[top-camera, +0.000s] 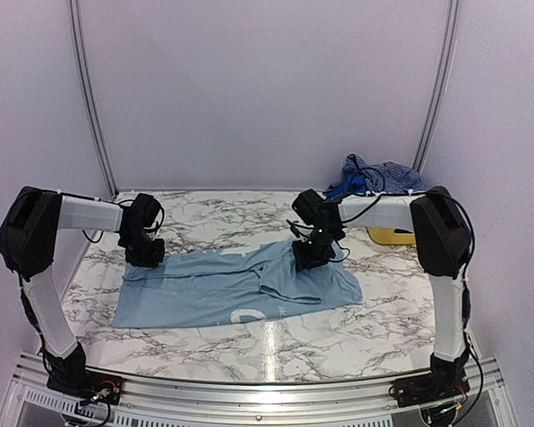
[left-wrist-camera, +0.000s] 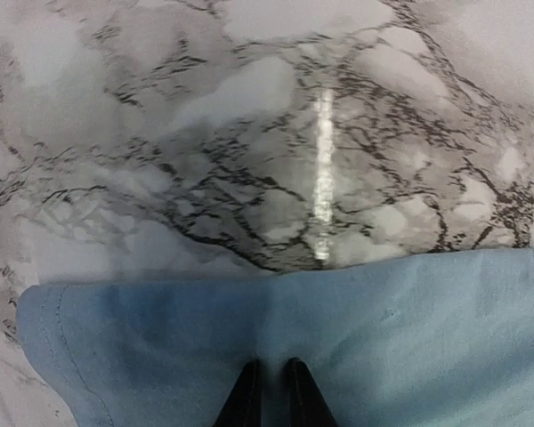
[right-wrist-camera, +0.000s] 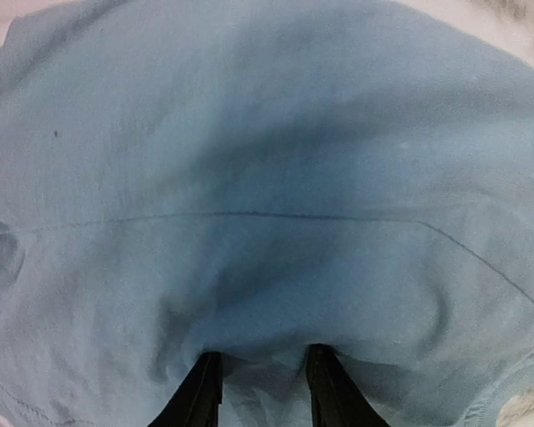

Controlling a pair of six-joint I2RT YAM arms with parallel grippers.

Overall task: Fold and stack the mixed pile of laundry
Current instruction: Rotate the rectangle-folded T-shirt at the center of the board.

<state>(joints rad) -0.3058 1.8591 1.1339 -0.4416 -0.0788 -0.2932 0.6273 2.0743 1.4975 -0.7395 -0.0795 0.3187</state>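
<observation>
A pale sky-blue T-shirt [top-camera: 231,285] with white print lies spread on the marble table [top-camera: 338,342]. My left gripper [top-camera: 148,253] is at the shirt's far-left corner. In the left wrist view its jaws [left-wrist-camera: 269,378] are nearly together, pinching a small ridge of the blue cloth [left-wrist-camera: 383,338] just inside the hem. My right gripper [top-camera: 310,256] presses down on the right part of the shirt. In the right wrist view its jaws [right-wrist-camera: 265,378] stand apart, tips sunk into the fabric [right-wrist-camera: 267,133], with a fold bulging ahead of them.
At the back right a navy-and-white checked shirt [top-camera: 393,176] and a royal-blue piece [top-camera: 343,189] are heaped over a small yellow basket [top-camera: 392,235]. Bare marble shows in front of the shirt and along the table's left side [top-camera: 98,267]. White walls close in behind.
</observation>
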